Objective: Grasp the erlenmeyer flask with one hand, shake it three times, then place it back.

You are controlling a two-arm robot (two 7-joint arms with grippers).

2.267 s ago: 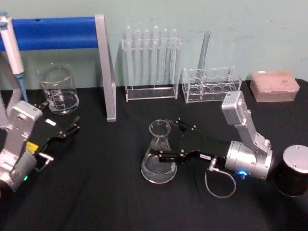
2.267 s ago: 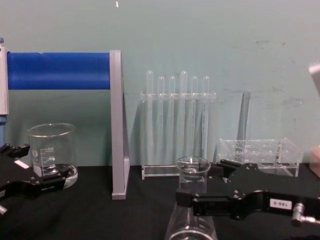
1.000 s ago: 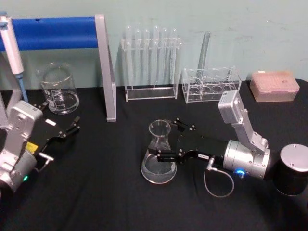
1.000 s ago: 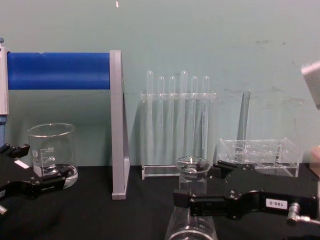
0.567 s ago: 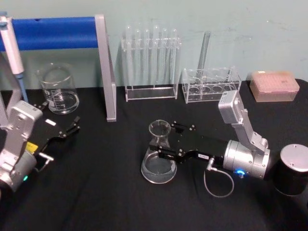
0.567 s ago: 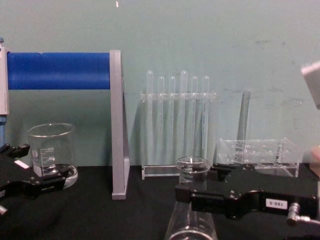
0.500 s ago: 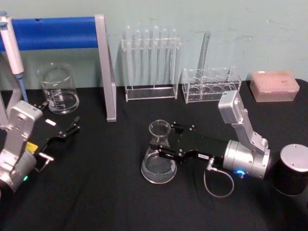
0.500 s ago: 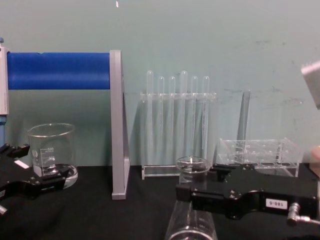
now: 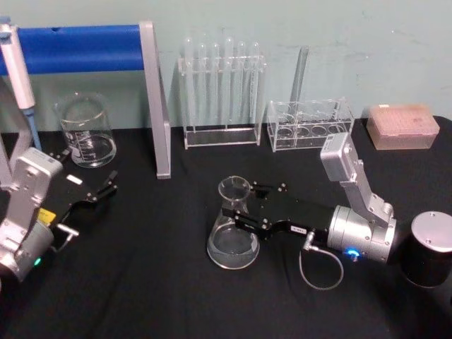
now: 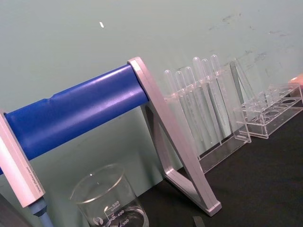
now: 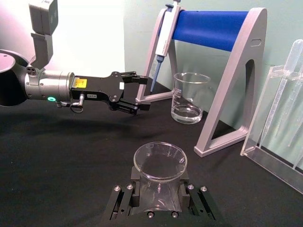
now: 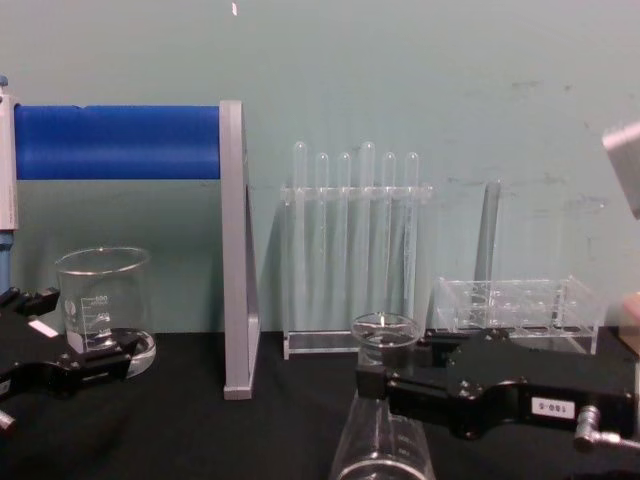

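The erlenmeyer flask (image 9: 232,236) is clear glass and stands upright on the black table, near the middle. My right gripper (image 9: 239,210) reaches in from the right and is shut on the flask's neck just below the flared rim. In the right wrist view the neck (image 11: 159,191) sits tight between both black fingers (image 11: 124,201). The chest view shows the rim (image 12: 385,327) just above the gripper body. My left gripper (image 9: 107,185) rests open at the table's left side, far from the flask, and it also appears as the left gripper (image 11: 138,92) in the right wrist view.
A glass beaker (image 9: 86,131) stands at the back left under a blue pipette stand (image 9: 79,46). A rack of test tubes (image 9: 222,92), a second clear rack (image 9: 311,124) and a pink tip box (image 9: 402,126) line the back. A black cylinder (image 9: 428,250) sits at the right.
The right gripper's fingers have closed in from either side onto the flask's neck. The flask still stands in the same spot. The left arm has not moved.
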